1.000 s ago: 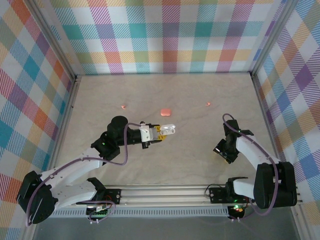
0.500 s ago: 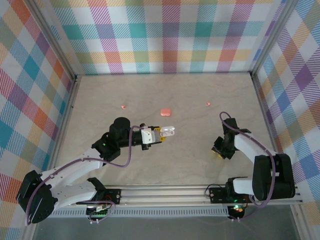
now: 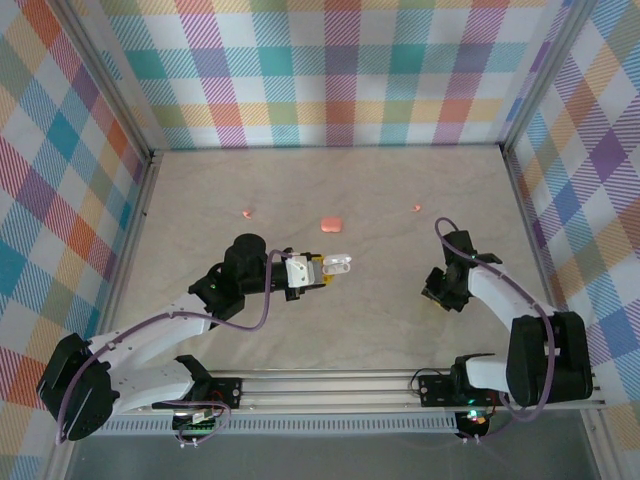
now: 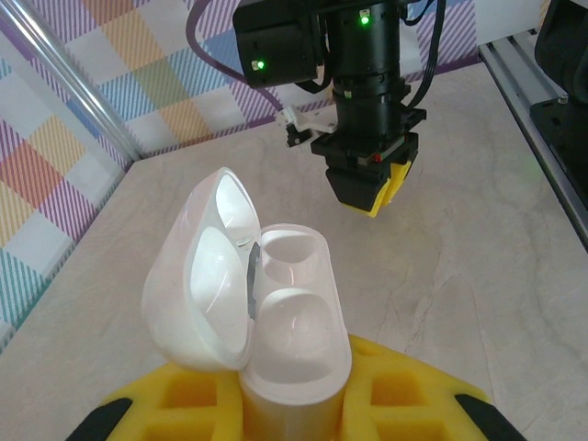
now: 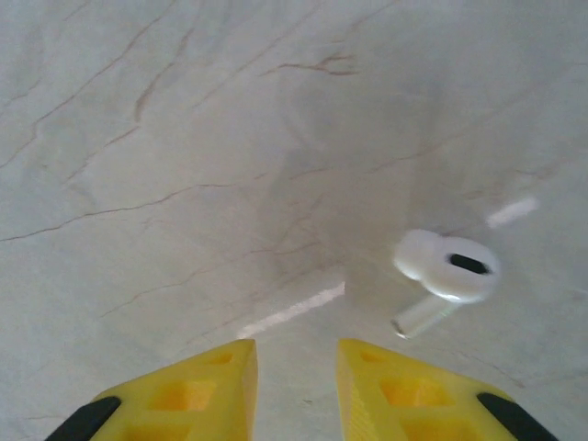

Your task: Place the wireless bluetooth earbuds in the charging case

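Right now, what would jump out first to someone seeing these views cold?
The open white hinged earbud case, both wells empty, clamped in the left gripper at mid-table. Next, a white stemmed earbud lying loose on the marble-look tabletop just ahead of the right gripper, untouched.

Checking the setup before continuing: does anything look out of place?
Yes. A white earbud lies loose on the table just beyond the right gripper, while the open white case in the left gripper has both wells empty.
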Controlling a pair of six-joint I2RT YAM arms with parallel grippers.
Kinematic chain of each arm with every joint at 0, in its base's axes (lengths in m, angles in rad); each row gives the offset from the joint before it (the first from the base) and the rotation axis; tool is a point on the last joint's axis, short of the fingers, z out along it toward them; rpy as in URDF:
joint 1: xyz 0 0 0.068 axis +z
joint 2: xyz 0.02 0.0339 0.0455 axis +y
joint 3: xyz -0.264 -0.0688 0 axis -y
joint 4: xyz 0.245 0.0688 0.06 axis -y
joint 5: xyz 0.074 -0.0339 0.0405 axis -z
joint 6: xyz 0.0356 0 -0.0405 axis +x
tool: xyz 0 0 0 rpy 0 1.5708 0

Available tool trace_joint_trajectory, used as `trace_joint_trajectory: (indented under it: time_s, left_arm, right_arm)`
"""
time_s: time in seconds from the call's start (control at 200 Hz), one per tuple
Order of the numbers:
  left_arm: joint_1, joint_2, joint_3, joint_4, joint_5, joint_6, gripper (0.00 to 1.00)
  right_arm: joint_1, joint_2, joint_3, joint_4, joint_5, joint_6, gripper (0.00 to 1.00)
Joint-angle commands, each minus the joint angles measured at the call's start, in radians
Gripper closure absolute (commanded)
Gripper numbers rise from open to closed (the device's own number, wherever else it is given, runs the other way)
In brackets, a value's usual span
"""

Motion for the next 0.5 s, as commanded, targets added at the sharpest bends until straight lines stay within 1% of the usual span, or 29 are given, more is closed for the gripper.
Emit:
trace_joint_trajectory:
  time_s: [0.0, 0.085, 0.185, 0.33, 0.495]
  left_arm:
    - [-0.010, 0.000, 0.023, -0.008, 0.008, 0.012, 0.93]
    - [-0.010, -0.001, 0.023, -0.015, 0.010, 0.013, 0.93]
    - [-0.010, 0.000, 0.023, -0.018, 0.012, 0.013, 0.93]
    - [-0.011, 0.006, 0.028, -0.024, 0.016, 0.015, 0.93]
    - [-0.011, 0.004, 0.032, -0.041, 0.016, 0.021, 0.94]
  right_arm:
    - [-0.007, -0.036, 0.042, -0.126, 0.134, 0.026, 0.70]
    - [-0.038, -0.061, 0.048, -0.176, 0.188, 0.036, 0.71]
    - [-0.080, -0.078, 0.042, -0.187, 0.199, 0.041, 0.72]
    - [-0.118, -0.055, 0.017, -0.089, 0.132, -0.013, 0.74]
    - [-0.122, 0.002, 0.029, -0.027, 0.082, -0.049, 0.74]
